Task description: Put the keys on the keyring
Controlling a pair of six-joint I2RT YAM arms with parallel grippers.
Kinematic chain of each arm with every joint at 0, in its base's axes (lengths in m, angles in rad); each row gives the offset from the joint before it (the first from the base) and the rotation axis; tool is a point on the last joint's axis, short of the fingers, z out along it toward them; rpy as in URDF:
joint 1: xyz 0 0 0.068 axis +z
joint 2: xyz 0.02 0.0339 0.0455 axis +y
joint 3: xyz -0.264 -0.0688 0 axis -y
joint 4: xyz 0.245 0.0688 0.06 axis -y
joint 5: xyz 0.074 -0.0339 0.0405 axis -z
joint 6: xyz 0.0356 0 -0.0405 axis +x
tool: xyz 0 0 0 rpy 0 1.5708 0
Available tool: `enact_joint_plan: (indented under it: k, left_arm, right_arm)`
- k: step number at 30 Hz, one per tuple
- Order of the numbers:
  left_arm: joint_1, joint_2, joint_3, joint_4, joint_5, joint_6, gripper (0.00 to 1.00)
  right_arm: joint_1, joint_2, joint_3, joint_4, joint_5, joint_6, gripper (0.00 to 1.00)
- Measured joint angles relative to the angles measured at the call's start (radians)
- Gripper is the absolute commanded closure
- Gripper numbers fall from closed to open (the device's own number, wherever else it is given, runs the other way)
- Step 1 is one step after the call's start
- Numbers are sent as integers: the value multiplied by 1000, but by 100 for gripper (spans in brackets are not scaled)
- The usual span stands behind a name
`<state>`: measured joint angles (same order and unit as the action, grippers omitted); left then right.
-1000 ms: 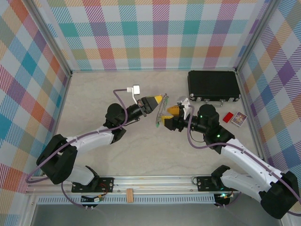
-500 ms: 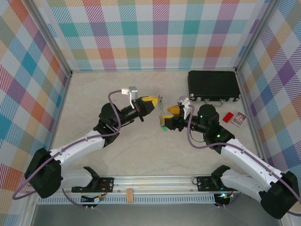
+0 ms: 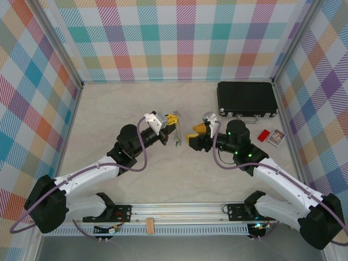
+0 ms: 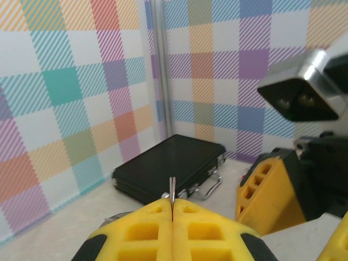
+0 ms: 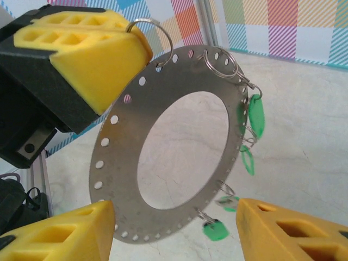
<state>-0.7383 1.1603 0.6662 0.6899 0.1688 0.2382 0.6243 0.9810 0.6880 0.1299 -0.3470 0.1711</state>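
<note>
The keyring (image 5: 117, 163) is a large flat grey ring with small holes round its rim. My left gripper (image 3: 173, 120) is shut on its upper edge and holds it up above the table. In the left wrist view only a thin metal edge (image 4: 172, 191) sticks out between the closed yellow fingers (image 4: 141, 228). Several green tags hang from small wire loops along the ring's right rim, one tag (image 5: 213, 230) at the bottom. My right gripper (image 5: 174, 211) is open just in front of the ring's lower part, its fingers (image 5: 293, 228) on either side.
A black case (image 3: 247, 99) lies at the back right, also seen beyond the left fingers (image 4: 168, 166). A small red object (image 3: 264, 136) and a card (image 3: 277, 137) lie near the right wall. Plaid walls close in the table on three sides.
My left gripper has turned and carried the keyring slightly left, away from the right gripper. The right arm has barely shifted and its jaws stay equally wide.
</note>
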Motion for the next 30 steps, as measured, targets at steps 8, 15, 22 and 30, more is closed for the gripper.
enact_joint_plan:
  k: [8,15,22,30]
  left_arm:
    - [-15,-32,-29,84,-97,211,100]
    - [-37,-45,-64,148,-161,335,100]
    - [-39,-45,-85,206,-183,384,100]
    - [-39,-42,-96,270,-189,398,100]
  right_arm:
    - [0,23,2,-5,3,0,40]
    - [0,28,2,-5,3,0,40]
    - [0,87,49,-14,3,14,41]
    - [3,185,173,-23,-2,35,41]
